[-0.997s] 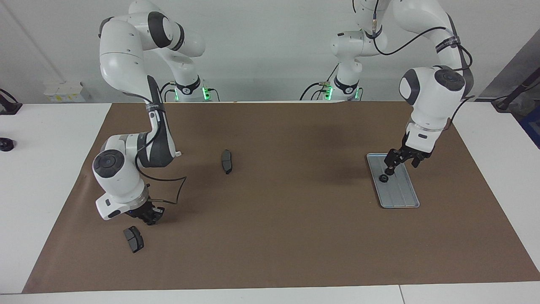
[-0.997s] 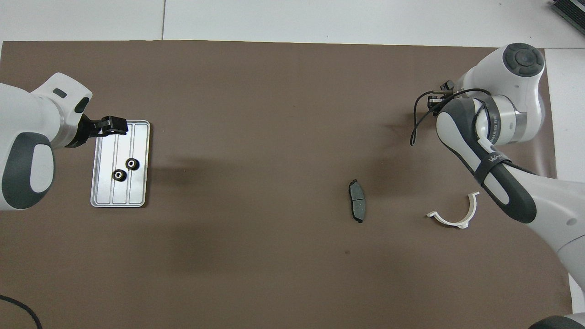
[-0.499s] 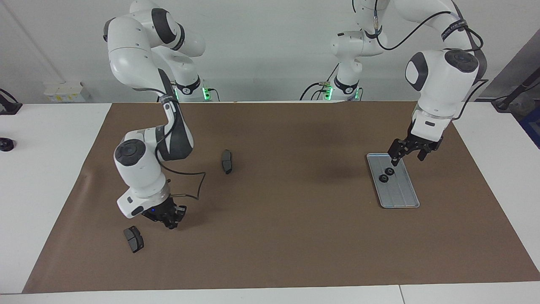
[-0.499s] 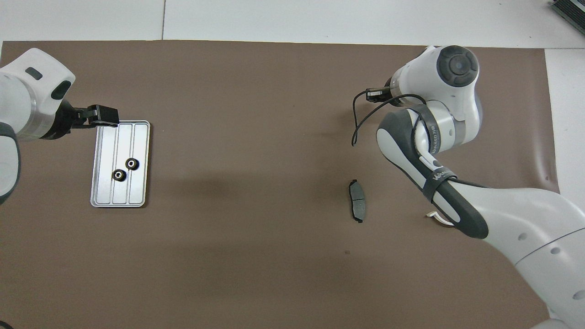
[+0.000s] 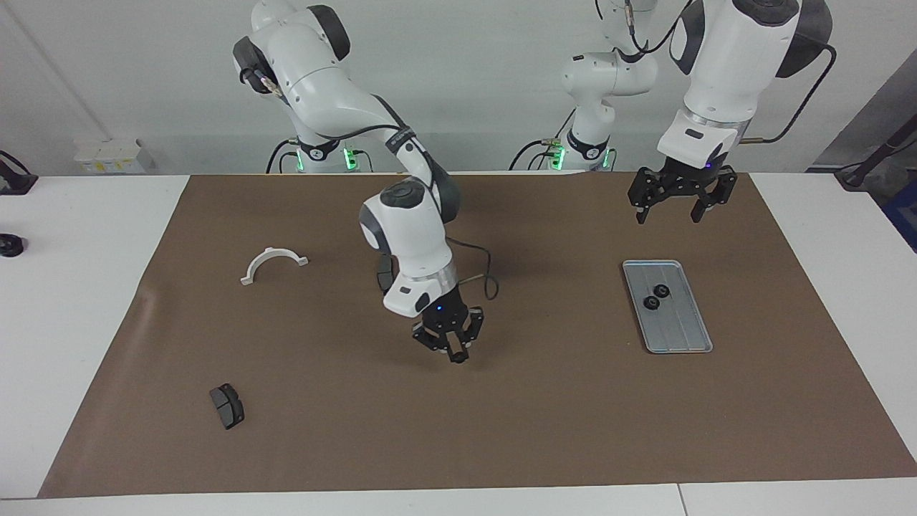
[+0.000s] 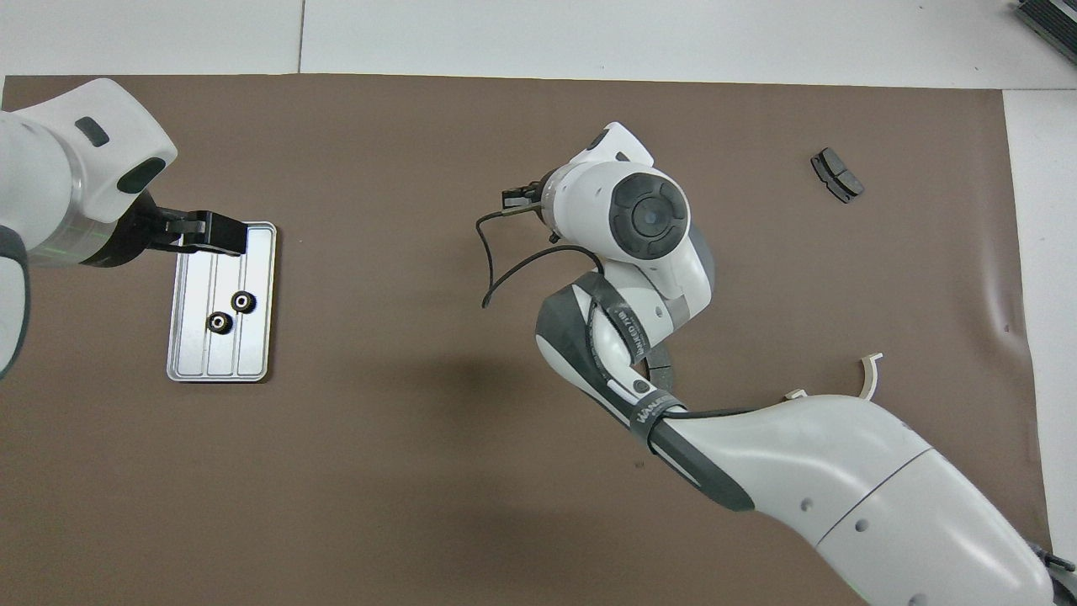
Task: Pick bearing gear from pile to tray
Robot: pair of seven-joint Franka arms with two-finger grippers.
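Note:
The silver tray (image 5: 680, 337) (image 6: 257, 337) lies toward the left arm's end of the table with two black bearing gears (image 5: 661, 290) (image 6: 243, 300) in it, side by side. My left gripper (image 5: 670, 213) (image 6: 225, 236) hangs open and empty, well above the tray's end farther from the robots. My right gripper (image 5: 454, 351) (image 6: 515, 199) is shut, low over the middle of the brown mat; I cannot make out anything between its fingertips. What shows of the pile is two brake pads (image 5: 227, 405) (image 6: 836, 175) and a white half-ring bracket (image 5: 273, 263) (image 6: 870, 377).
The second brake pad (image 5: 385, 272) is half hidden by the right arm's wrist. The brown mat (image 5: 544, 430) covers most of the white table. A small black object (image 5: 10, 245) sits off the mat at the right arm's end.
The right arm swung from beside the brake pad at its own end to the mat's middle, gripper still shut. The left gripper rose away from the tray, still open. The bracket is uncovered.

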